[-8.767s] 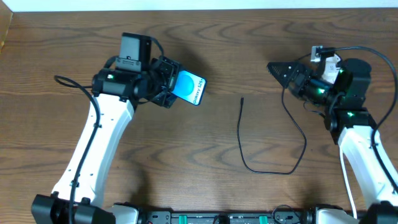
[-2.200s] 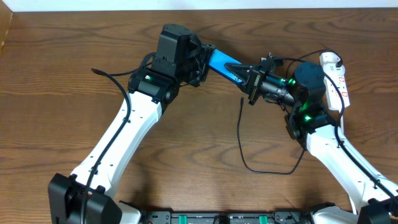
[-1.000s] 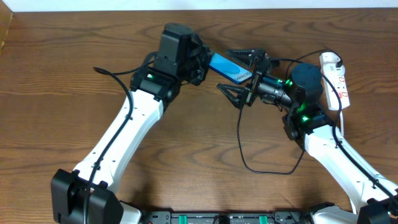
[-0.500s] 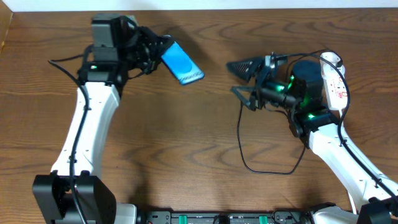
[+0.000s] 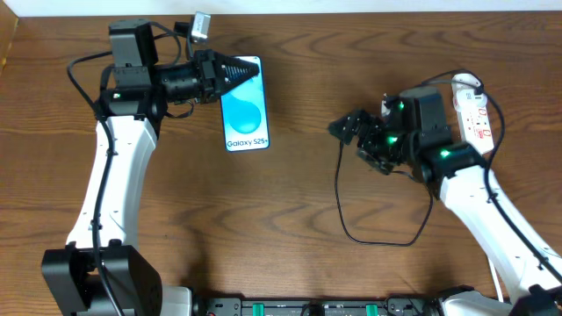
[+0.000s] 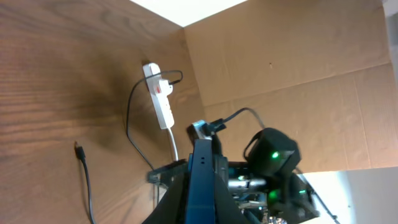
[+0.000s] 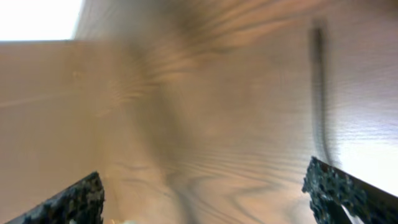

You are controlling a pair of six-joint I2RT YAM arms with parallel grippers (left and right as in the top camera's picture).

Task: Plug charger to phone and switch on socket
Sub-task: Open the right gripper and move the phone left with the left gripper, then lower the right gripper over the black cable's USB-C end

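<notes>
Since 0.5 s ago, the left gripper (image 5: 230, 75) has turned the phone (image 5: 245, 110) screen-up, and the right arm has drawn back. Left fingers are clamped on the phone's upper left edge; its long axis runs toward the robot base. The right gripper (image 5: 349, 128) sits well right of the phone, fingers spread and empty. The charger (image 5: 342, 143) tip lies just beside it, so I judge the right arm nearer. The socket (image 5: 475, 107) lies farther right.

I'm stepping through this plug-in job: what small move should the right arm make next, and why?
Probably lower the right gripper onto the plug end of the charger and close. It is open and empty near that end, which lies loose on the table, while the left gripper holds the phone.
</notes>
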